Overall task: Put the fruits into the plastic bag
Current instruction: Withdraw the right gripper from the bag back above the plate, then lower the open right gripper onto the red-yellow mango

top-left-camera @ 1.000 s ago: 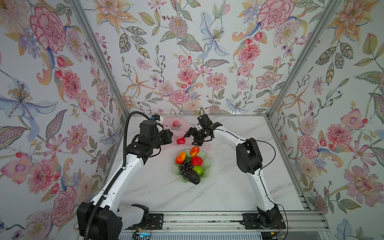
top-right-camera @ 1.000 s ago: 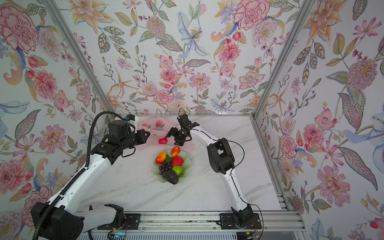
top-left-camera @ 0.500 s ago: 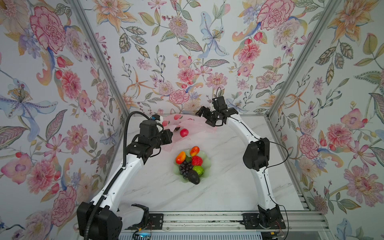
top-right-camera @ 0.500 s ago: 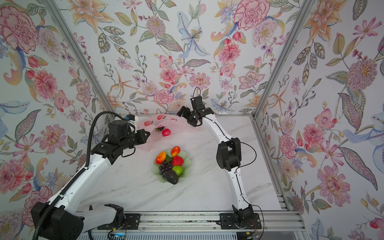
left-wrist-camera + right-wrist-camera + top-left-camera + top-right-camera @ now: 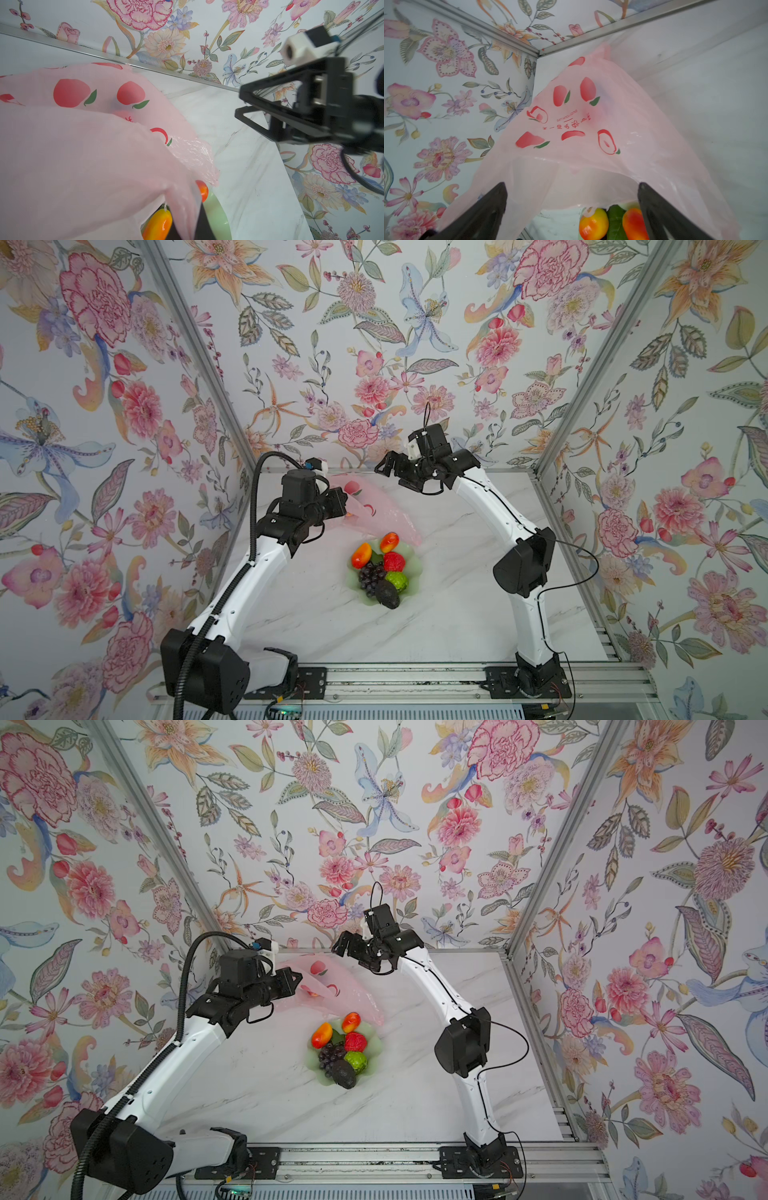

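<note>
With a fruit dropped in, the right claw [image 5: 384, 469] has backed off empty, jaws apart, from the plastic bag [image 5: 376, 506] that the left claw [image 5: 340, 502] clamps, leaving six fruits [image 5: 393, 562].

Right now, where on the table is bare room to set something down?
Free: the marble between the dish and the front rail; also between dish and right arm. Crowded: back left, bag close by the dish.

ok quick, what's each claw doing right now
left claw: closed, gripping the plastic bag
right claw: open, holding nothing
</note>
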{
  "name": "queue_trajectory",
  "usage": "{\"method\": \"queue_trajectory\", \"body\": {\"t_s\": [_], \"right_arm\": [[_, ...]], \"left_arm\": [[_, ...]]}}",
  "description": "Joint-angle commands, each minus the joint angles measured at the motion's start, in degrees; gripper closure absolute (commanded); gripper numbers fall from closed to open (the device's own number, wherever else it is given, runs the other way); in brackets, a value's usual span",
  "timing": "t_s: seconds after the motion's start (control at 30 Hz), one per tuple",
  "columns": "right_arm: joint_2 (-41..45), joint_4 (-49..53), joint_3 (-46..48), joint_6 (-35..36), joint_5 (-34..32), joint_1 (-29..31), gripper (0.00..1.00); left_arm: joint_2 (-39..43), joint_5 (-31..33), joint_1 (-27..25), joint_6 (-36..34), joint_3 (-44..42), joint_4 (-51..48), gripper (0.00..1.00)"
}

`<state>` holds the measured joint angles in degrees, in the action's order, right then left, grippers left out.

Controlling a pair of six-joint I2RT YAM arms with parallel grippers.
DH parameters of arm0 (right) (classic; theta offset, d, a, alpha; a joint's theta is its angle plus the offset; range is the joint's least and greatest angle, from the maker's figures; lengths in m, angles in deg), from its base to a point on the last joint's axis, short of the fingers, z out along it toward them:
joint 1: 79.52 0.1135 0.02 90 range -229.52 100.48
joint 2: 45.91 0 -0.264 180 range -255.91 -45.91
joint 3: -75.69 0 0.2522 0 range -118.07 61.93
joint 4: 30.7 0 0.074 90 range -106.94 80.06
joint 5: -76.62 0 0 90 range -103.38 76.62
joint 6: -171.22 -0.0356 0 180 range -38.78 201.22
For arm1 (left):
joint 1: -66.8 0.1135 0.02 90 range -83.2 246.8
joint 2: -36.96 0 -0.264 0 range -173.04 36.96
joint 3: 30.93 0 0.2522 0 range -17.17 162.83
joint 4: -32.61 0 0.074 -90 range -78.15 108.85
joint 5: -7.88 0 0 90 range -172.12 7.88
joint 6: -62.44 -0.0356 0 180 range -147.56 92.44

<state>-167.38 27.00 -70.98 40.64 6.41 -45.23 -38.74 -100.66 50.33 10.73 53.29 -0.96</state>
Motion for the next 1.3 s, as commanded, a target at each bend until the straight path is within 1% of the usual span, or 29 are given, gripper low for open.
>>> {"method": "queue_trajectory", "body": {"t_s": [0.0, 0.23, 0.27, 0.37, 0.43, 0.47, 0.63, 0.7, 0.8, 0.97, 1.0, 1.13, 1.27], "right_arm": [[7.89, 5.31, 2.75, 6.32, -5.78, 1.36, 0.01], [15.96, 17.38, 6.85, 15.10, -17.69, 2.44, 0.01], [17.14, 19.34, 6.95, 16.23, -20.31, 4.06, 0.01], [21.07, 21.72, 9.02, 19.07, -27.09, 5.64, 0.01], [24.13, 22.34, 11.86, 18.92, -28.86, 5.75, 0.01], [25.98, 22.24, 14.12, 18.25, -29.03, 5.43, 0.01], [34.26, 21.71, 25.92, 14.07, -25.59, 3.79, 0.01], [35.99, 21.54, 28.78, 12.63, -22.70, 3.69, 0.01], [37.01, 21.46, 32.62, 10.42, -20.16, 4.96, 0.01], [35.23, 21.27, 36.19, 6.72, -17.98, 8.29, 0.01], [34.46, 21.19, 36.44, 6.43, -17.61, 8.87, 0.01], [30.88, 18.59, 37.40, 6.56, -15.47, 11.67, 0.00], [26.27, 15.85, 36.90, 7.12, -12.93, 13.24, 0.03]], "left_arm": [[-3.49, 1.65, -1.24, -1.18, 3.57, -1.23, 1.00], [-9.45, 3.56, -1.53, -0.04, 7.36, -3.49, 1.00], [-10.18, 3.98, -1.62, 0.13, 7.70, -3.85, 1.00], [-12.48, 5.15, -1.58, 0.42, 8.98, -4.73, 1.00], [-13.33, 4.70, -1.21, 1.11, 10.28, -5.65, 1.00], [-15.62, 4.29, -0.94, 1.71, 10.72, -5.67, 1.00], [-17.33, 4.66, -0.26, 2.60, 12.73, -6.65, 1.00], [-17.33, 4.70, -0.08, 2.75, 12.74, -6.73, 1.00], [-16.47, 4.29, -0.10, 3.02, 11.76, -6.49, 1.00], [-14.30, 2.77, 0.15, 3.03, 9.12, -4.96, 1.00], [-12.44, 2.66, 0.15, 3.11, 8.54, -4.89, 1.00], [-9.31, 2.75, 0.19, 2.82, 5.88, -4.63, 1.00], [-7.41, 3.04, 0.31, 2.40, 4.34, -4.18, 1.00]]}}
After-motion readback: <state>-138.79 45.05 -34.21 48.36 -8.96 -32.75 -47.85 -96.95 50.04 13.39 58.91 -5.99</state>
